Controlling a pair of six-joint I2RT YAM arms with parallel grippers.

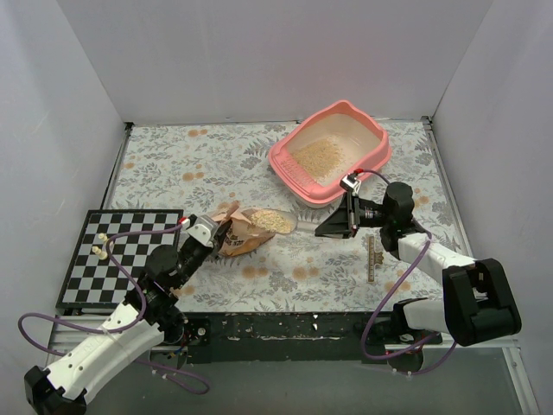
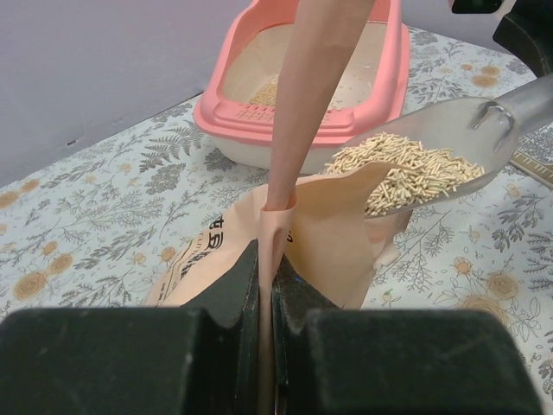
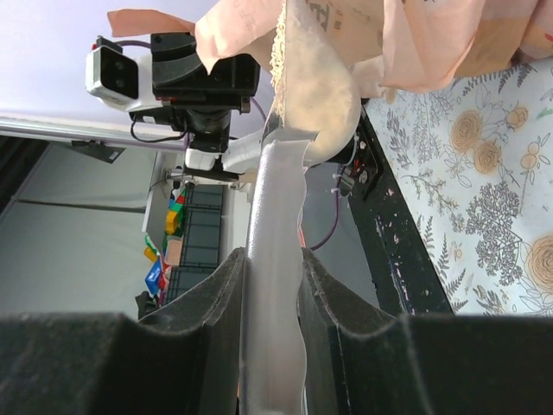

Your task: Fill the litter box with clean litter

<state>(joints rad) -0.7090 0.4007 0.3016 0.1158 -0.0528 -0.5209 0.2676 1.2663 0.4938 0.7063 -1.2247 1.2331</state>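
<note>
We see the litter box (image 1: pixel 290 162) on the surface (image 1: pixel 173 164), with some litter (image 1: pixel 316 156) inside it. In front of the box, our left end effector (image 1: pixel 225 231) is clamped tight on the bag's (image 1: pixel 242 240) edge. Our right end effector (image 1: pixel 323 230) grips the handle of a scoop (image 1: pixel 273 220) heaped with litter.

This is a robot test cell in a lab, not a home: the table (image 1: pixel 173 164), under a floral cloth, is boxed in on three sides by plain white panels (image 1: pixel 259 52), and the left arm (image 1: pixel 95 350) and the right arm (image 1: pixel 441 255) are bolted at its near edge, purple cables (image 1: pixel 366 333) looping loose. Household things, the litter box (image 1: pixel 294 175) and a checkerboard (image 1: pixel 121 259), lie on it, while the right wrist view shows a grey room behind with a dark rack (image 3: pixel 203 242) of coloured packets
</note>
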